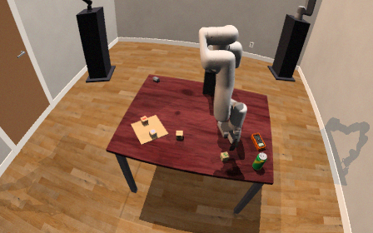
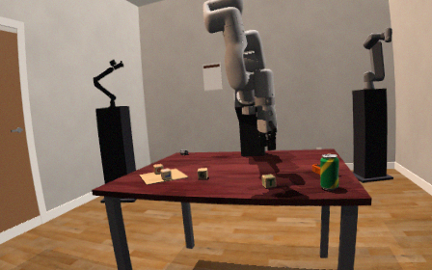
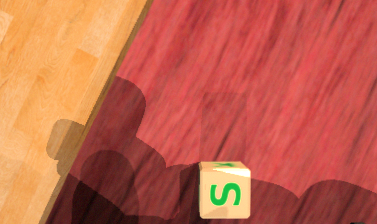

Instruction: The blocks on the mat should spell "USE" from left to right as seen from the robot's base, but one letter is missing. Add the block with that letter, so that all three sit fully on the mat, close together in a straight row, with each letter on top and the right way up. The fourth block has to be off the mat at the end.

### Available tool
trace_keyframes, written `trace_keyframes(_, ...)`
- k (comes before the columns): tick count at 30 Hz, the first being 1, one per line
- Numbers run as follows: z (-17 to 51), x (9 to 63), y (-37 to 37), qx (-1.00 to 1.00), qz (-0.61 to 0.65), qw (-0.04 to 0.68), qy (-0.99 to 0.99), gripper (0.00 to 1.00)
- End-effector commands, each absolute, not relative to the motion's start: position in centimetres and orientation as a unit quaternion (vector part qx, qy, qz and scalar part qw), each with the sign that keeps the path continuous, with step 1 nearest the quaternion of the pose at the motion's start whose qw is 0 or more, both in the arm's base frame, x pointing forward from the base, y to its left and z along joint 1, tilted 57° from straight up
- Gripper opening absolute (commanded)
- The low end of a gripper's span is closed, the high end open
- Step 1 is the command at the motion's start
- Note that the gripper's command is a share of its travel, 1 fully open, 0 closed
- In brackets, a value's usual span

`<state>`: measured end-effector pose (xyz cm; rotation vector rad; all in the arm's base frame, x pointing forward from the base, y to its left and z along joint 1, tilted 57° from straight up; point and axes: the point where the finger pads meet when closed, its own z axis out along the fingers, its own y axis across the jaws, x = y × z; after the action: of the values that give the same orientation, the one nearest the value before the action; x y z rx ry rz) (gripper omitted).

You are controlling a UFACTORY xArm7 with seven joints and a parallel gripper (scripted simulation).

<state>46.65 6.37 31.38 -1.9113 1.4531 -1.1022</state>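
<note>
A tan mat [image 1: 140,132] [image 2: 147,178] lies at the table's left end with two letter blocks on it: one with a red letter [image 1: 145,120] [image 2: 158,168] and one with a dark letter [image 1: 153,133] [image 2: 166,174]. A third block [image 1: 180,134] [image 2: 202,174] sits just off the mat. A block with a green S [image 1: 225,156] [image 2: 268,180] [image 3: 225,190] stands near the table's front edge, the S on its top face. My gripper [image 1: 233,142] [image 2: 265,144] is open and empty. It hangs above the table just behind the S block. Its fingers do not show in the wrist view.
A green can [image 1: 260,161] [image 2: 329,172] stands right of the S block, with an orange device [image 1: 258,141] [image 2: 316,168] behind it. A small grey object [image 1: 156,79] [image 2: 183,152] lies at the far left corner. The table edge [image 3: 101,107] runs close to the S block.
</note>
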Motion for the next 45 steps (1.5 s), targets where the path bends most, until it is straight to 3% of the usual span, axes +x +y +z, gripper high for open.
trace_keyframes(1,31.5,46.9,6.4,-0.700,-0.407,0.248,0.532,1.00)
trace_keyframes(9,29.5,50.0,6.1,-0.701,-0.404,0.248,0.532,1.00)
trace_keyframes(10,29.5,50.0,6.1,-0.701,-0.404,0.248,0.532,0.84)
trace_keyframes(45,29.5,50.0,6.1,-0.701,-0.404,0.248,0.532,0.84)
